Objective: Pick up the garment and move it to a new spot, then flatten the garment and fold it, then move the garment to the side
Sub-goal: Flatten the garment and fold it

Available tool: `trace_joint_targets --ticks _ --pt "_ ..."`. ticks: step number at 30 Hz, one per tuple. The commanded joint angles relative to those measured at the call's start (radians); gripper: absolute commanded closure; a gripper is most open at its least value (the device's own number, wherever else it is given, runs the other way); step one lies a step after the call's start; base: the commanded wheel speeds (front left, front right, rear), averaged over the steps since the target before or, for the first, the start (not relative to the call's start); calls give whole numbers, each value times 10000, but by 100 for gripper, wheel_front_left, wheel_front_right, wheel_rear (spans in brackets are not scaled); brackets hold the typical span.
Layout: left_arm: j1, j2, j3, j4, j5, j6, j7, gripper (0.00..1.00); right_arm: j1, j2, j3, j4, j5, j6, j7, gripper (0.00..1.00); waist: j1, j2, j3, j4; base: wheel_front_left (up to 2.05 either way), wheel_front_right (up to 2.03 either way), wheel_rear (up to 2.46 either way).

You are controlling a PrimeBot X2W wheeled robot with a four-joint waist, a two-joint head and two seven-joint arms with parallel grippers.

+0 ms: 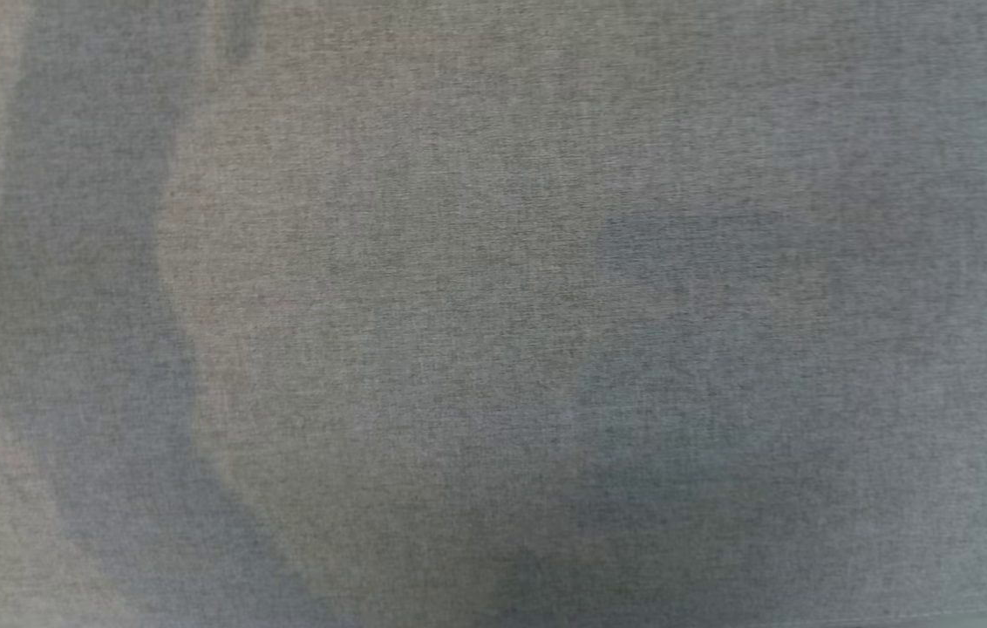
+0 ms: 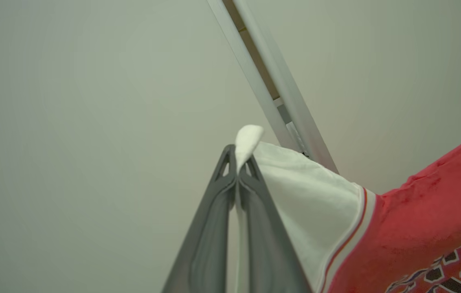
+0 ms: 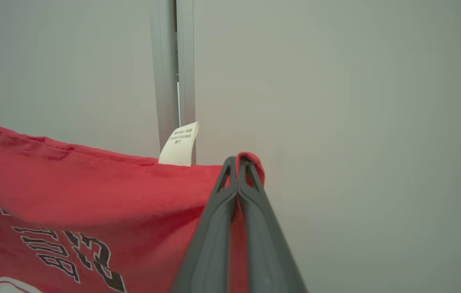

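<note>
The garment [image 2: 418, 228] is a red shirt with black lettering and a white, striped-edged sleeve [image 2: 308, 191]. My left gripper [image 2: 238, 162] is shut on the tip of that white sleeve, and a tuft of cloth pokes out past the fingertips. In the right wrist view the garment [image 3: 92, 191] hangs spread out to the left, and my right gripper [image 3: 238, 165] is shut on a fold of its red edge. A white care label [image 3: 179, 144] stands up from that edge near the right fingers. The cloth is lifted and stretched between the two grippers.
Behind the garment is a pale wall with a grey metal rail [image 2: 271, 81], which also shows upright as the rail [image 3: 173, 73] in the right wrist view. The head view looks onto a grey woven surface [image 1: 493, 314] with soft shadows.
</note>
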Motion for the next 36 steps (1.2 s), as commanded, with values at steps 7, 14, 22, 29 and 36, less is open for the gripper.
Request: trace_joint_targets --ticks 7,14,22,29,36 --pt "3941 51 828 -1747 -498 -208 2 100 2246 -233 176 -377 500 1 -126 100 -1 -1 -367 460 0 0 0" --pt "8736 -34 2298 -4180 -474 -236 0 100 5969 -573 -1410 -2304 757 1 -115 100 -1 -1 -1902 389 0 0 0" --pt "13657 -622 2980 -4858 -482 -225 -2 100 10503 -425 -2966 -3967 819 -7 -117 100 -1 -1 -3942 489 0 0 0" --pt "16220 -1282 3101 -4671 -528 -223 -2 100 13606 229 -3713 -4827 366 -7 -118 100 -1 -1 -5179 574 0 0 0" --pt "18148 -1717 3234 -4760 -228 -223 -3 100 16083 867 -4460 -5433 -242 -8 -118 100 -1 -1 -6279 540 0 0 0"
